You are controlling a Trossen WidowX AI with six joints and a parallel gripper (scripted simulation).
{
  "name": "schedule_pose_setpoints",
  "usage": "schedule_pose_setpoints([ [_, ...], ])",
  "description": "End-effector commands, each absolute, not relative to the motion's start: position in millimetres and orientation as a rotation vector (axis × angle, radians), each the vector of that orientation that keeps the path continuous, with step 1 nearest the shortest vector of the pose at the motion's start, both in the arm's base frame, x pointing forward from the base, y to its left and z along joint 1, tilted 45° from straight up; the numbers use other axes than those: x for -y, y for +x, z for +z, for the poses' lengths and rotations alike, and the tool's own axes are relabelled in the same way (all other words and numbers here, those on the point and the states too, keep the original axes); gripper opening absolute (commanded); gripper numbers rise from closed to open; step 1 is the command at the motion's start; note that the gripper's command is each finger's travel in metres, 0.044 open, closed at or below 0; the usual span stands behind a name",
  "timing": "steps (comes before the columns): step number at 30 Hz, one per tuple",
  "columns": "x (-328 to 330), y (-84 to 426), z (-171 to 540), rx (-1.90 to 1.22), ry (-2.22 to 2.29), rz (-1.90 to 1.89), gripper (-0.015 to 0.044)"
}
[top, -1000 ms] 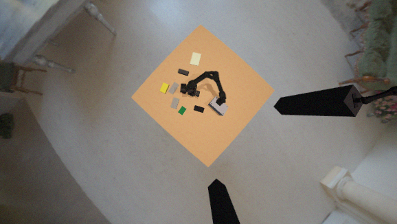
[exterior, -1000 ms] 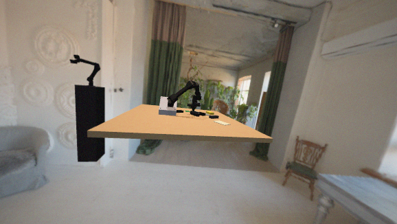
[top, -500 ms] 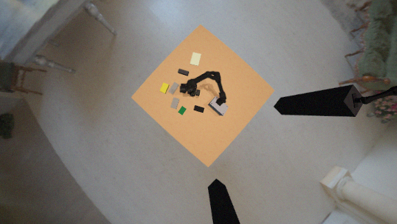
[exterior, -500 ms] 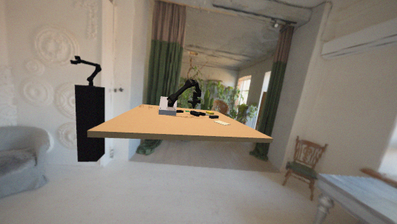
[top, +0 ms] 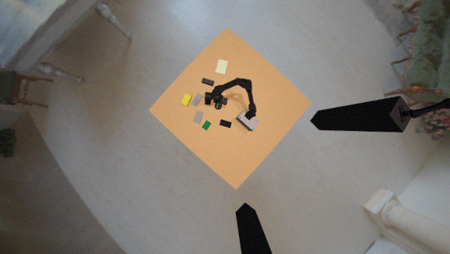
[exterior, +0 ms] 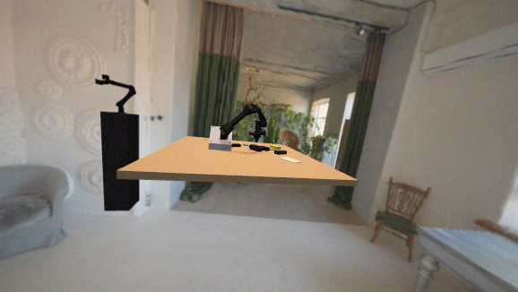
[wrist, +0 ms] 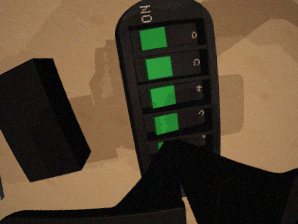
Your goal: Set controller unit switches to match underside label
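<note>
The dark controller unit (top: 217,107) (exterior: 260,148) (wrist: 216,100) sits with its switch side up on the bench (top: 237,164) (exterior: 233,167). In the wrist view, five rockers show a green end toward the ON mark and numbers toward the other side. The lowest visible one is partly covered by the fingers, and any beyond it is hidden. Which ends are pressed down I cannot tell for certain. The label underneath is hidden. My gripper (exterior: 256,141) (wrist: 172,148) is shut and empty, pointing down over the unit near that lowest visible rocker. Contact cannot be told.
A dark block (wrist: 45,120) lies beside the unit. Also around are a dark grey block (top: 208,82), a black block (top: 225,123), a yellow block (top: 186,100), a green plate (top: 206,125), grey plates (top: 198,117) and a cream card (top: 222,66). The arm stands on a pale box (top: 247,122).
</note>
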State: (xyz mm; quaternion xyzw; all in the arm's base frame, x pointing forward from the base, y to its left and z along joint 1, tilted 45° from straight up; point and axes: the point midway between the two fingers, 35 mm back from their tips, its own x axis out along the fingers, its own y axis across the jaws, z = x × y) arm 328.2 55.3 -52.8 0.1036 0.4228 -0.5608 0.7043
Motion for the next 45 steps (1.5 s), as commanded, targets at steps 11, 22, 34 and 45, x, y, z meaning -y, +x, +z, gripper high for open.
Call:
schedule_pose_setpoints([
  [11,-38.2,328.7,-69.3,-0.943,0.222,-1.247,0.0],
  [22,-27.1,329.0,-80.2,-0.943,0.221,-1.247,0.0],
  [34,-27.1,329.0,-80.2,-0.943,0.221,-1.247,0.0],
  [45,-59.2,328.6,-48.7,-0.945,0.223,-1.246,0.0],
])
